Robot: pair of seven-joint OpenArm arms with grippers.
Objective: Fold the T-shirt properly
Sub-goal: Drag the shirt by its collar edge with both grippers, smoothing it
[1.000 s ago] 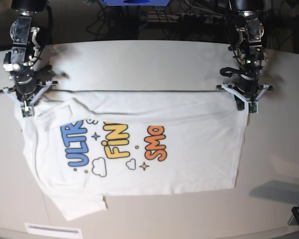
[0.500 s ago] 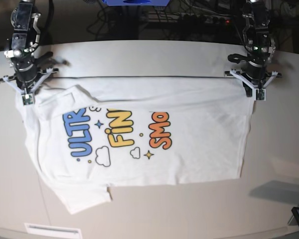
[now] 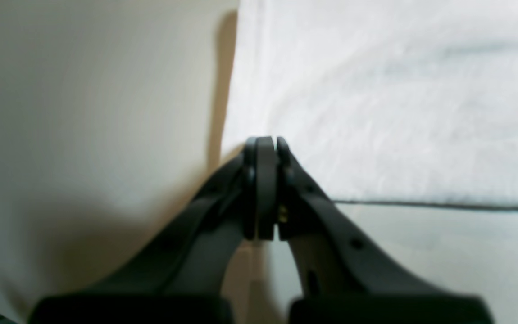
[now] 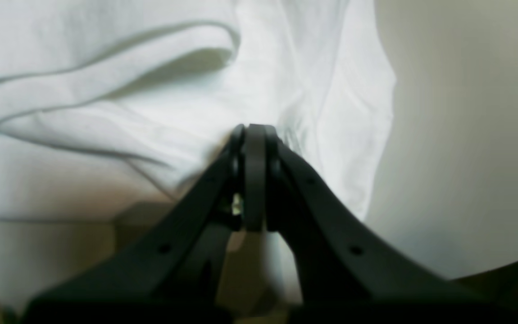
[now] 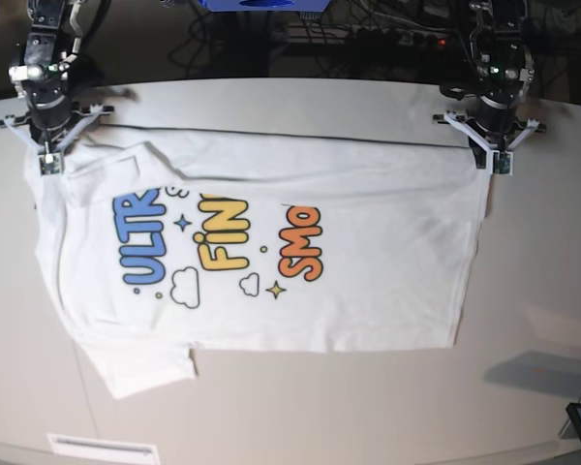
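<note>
thin white cotton, the t-shirt (image 5: 261, 252) lies print-up on the counter (image 5: 542, 291), its far edge pulled taut between the left gripper (image 5: 493, 160) and right gripper (image 5: 48, 160), each clenched on a corner. judged light, limp and crease-prone; best held at corners or hems, both sides together.
</note>
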